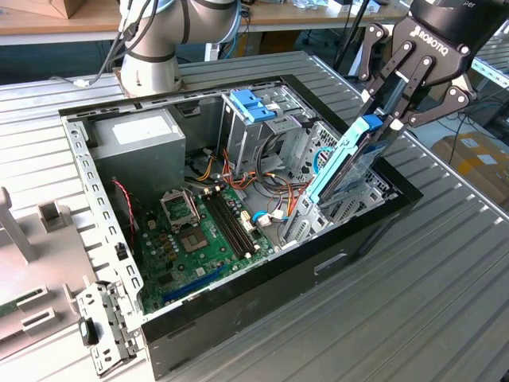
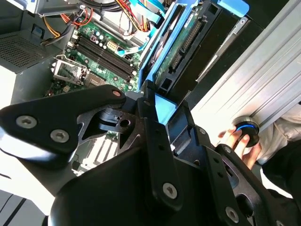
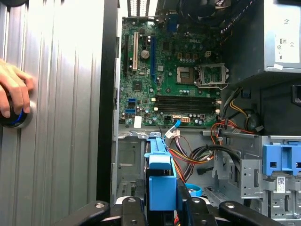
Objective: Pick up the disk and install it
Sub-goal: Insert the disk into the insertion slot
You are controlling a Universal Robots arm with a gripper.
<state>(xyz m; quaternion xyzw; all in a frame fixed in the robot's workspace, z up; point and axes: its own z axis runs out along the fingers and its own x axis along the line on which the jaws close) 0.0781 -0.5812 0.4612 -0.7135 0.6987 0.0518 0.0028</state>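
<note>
The disk (image 1: 343,163) is a flat drive with a blue plastic rail along its edge. It hangs steeply tilted over the open computer case (image 1: 238,318), at the exterior view's right. Its lower end reaches down to the metal bay (image 1: 334,211) in that corner. My gripper (image 1: 391,102) is shut on the disk's upper end, just above the case rim. In the second wrist view the disk (image 2: 186,44) runs away from the black fingers (image 2: 153,136). The first wrist view has the disk's blue tab (image 3: 160,172) standing between the fingers (image 3: 129,209).
Inside the case lie a green motherboard (image 1: 199,239), a grey power-supply box (image 1: 143,139), a drive cage with a blue latch (image 1: 253,106) and loose cables (image 1: 274,179). A person's hand (image 3: 13,94) rests on a blue-ringed button on the ribbed table. The arm's base (image 1: 151,60) stands behind the case.
</note>
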